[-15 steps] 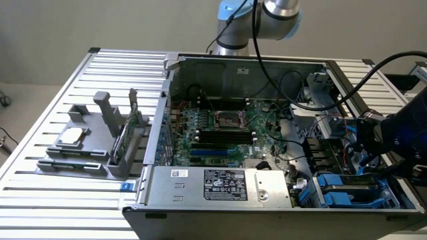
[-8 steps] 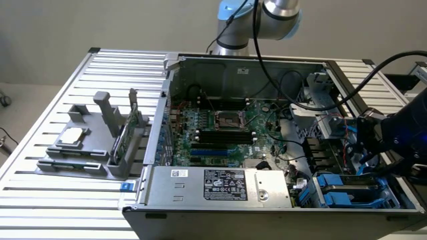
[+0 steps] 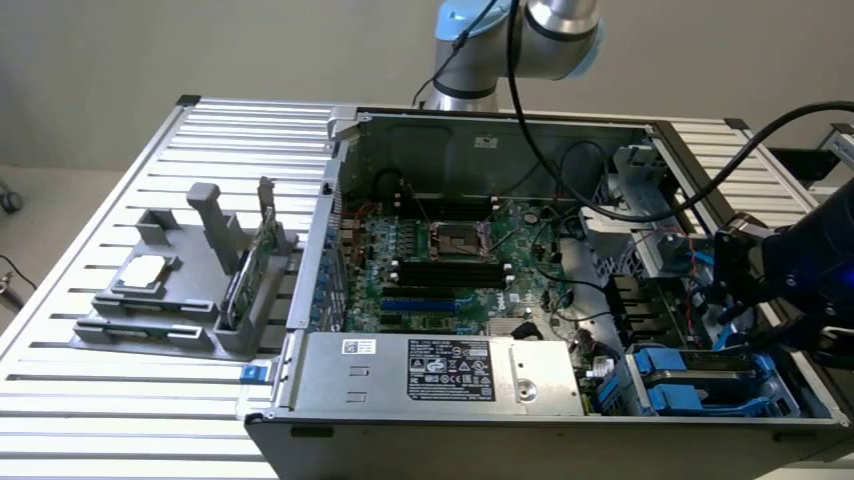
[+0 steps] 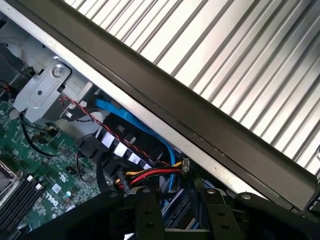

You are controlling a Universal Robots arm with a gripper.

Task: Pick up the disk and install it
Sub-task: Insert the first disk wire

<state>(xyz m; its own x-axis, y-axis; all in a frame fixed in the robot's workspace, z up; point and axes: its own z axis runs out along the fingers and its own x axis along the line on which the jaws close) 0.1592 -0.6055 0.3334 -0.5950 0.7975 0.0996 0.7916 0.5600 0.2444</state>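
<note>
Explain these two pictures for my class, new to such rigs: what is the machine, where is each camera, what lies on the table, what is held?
The machine is a robot arm with a gripper at its end. The exterior view comes from a camera off the arm, looking down on a slatted metal table. On it stands an open computer case, showing its green motherboard and labelled power supply. Beside it, on the exterior view's left, a grey holder carries a small square silver chip. The gripper hangs over the case's corner with blue carriers. The wrist view comes from a camera on the wrist, looking into the case at cables. Whether the gripper holds anything cannot be told.
</note>
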